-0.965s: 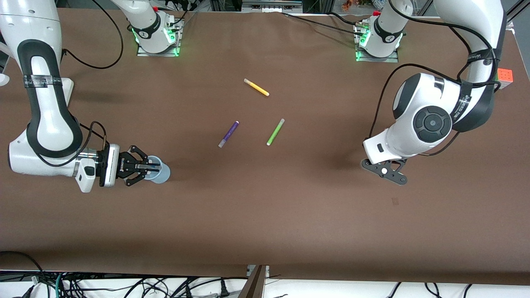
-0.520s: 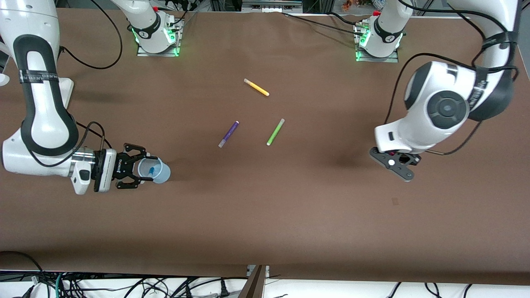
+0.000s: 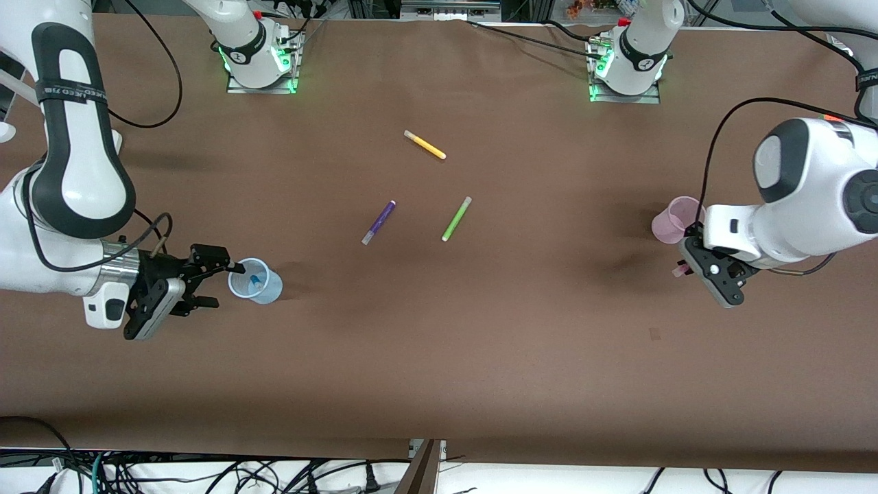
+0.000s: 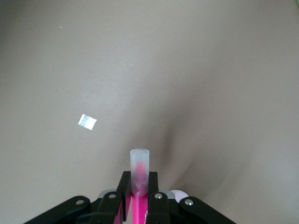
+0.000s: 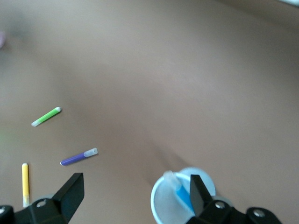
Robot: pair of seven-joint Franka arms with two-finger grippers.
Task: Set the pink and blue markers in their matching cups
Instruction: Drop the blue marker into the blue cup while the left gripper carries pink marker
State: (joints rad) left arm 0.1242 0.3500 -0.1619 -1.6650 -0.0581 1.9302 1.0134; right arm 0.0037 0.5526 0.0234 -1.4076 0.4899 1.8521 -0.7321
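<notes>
The pale blue cup (image 3: 264, 289) stands near the right arm's end of the table with the blue marker (image 3: 254, 280) leaning inside it. My right gripper (image 3: 218, 281) is open beside that cup, its fingers (image 5: 200, 186) apart and holding nothing; the right wrist view shows the cup (image 5: 163, 205) and marker (image 5: 181, 192) by one finger. The pale pink cup (image 3: 673, 219) stands near the left arm's end. My left gripper (image 3: 689, 269) hangs over the table beside the pink cup, shut on the pink marker (image 4: 139, 169), whose pale cap sticks out past the jaws.
Three other pens lie mid-table: a yellow one (image 3: 424, 145) nearest the bases, a purple one (image 3: 378, 222) and a lime-green one (image 3: 456, 218). A small shiny speck (image 4: 87, 122) lies on the brown tabletop under the left gripper's view.
My right gripper has opened and drawn back from the blue cup, leaving the blue marker in it. The left arm swung toward its end of the table, uncovering the pink cup.
</notes>
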